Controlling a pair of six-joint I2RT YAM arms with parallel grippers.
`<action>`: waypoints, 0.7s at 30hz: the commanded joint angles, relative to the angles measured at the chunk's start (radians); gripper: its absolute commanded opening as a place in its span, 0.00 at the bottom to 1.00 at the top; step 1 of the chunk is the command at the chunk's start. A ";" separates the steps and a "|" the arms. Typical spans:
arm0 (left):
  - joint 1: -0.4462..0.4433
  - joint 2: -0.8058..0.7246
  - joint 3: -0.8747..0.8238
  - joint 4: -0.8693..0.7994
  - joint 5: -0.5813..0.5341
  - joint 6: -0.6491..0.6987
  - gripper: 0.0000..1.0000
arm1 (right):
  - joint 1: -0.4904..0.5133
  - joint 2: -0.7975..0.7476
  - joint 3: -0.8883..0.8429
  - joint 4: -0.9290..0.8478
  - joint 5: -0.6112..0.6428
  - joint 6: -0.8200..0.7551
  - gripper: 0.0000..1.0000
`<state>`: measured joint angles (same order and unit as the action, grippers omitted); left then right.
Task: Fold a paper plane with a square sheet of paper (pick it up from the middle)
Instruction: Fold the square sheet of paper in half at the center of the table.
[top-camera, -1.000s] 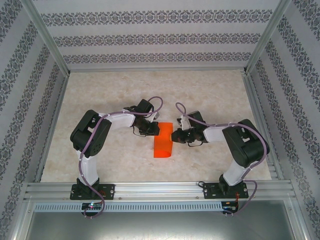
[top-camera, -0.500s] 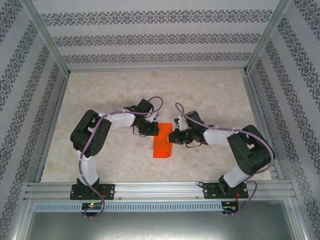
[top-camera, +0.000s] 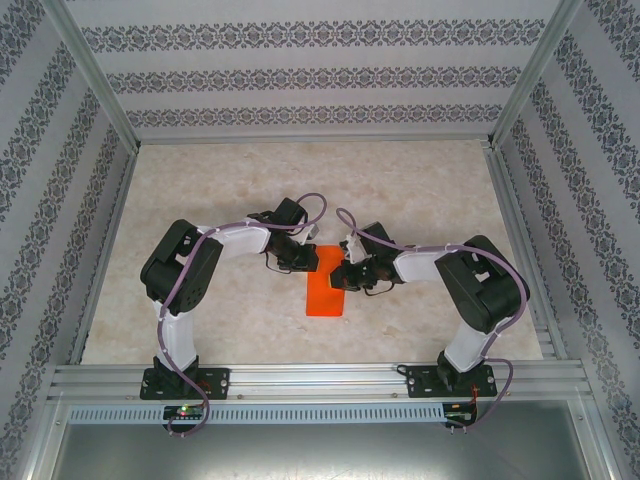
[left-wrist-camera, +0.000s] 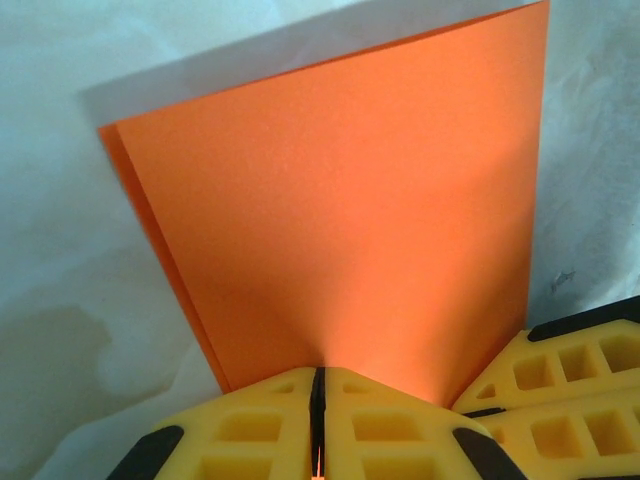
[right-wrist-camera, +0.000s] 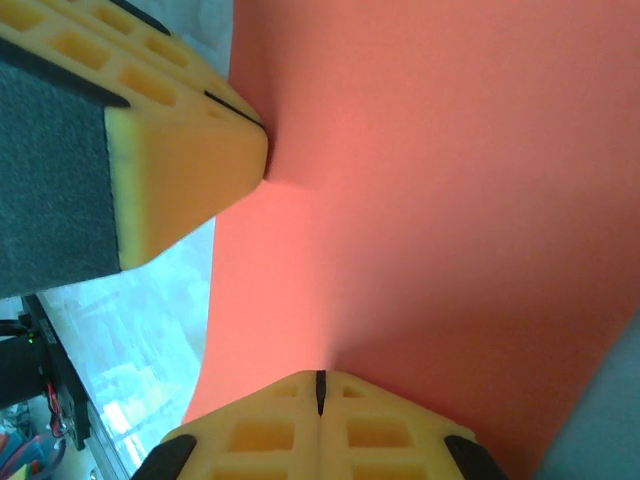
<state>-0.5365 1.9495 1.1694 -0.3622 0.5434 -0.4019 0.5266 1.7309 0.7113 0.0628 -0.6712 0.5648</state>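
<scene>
Fingers (left-wrist-camera: 250, 430) of the left gripper (top-camera: 307, 262) and right gripper (top-camera: 345, 277) are pinched shut on the folded orange sheet of paper (top-camera: 325, 298) (two layers) at centre frame, mid-worktop (top-camera: 420, 190), so a clean crease likely needs both grips level, edges aligned.

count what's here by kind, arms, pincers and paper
robot arms: 2 (left arm, right arm)
yellow pincers: 2 (left pincer, right pincer)
folded orange paper sheet: 1
total: 5
</scene>
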 joint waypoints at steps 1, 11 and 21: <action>0.005 0.065 -0.044 -0.179 -0.125 0.027 0.12 | 0.006 -0.005 -0.021 -0.053 -0.013 -0.048 0.04; 0.007 0.083 -0.025 -0.198 -0.132 0.034 0.12 | 0.010 -0.054 -0.112 -0.073 -0.039 -0.059 0.04; 0.010 0.095 -0.007 -0.213 -0.134 0.043 0.12 | 0.021 -0.160 -0.208 -0.142 -0.014 -0.057 0.04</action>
<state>-0.5365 1.9656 1.2030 -0.4126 0.5426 -0.3912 0.5289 1.5909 0.5522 0.0521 -0.6899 0.5224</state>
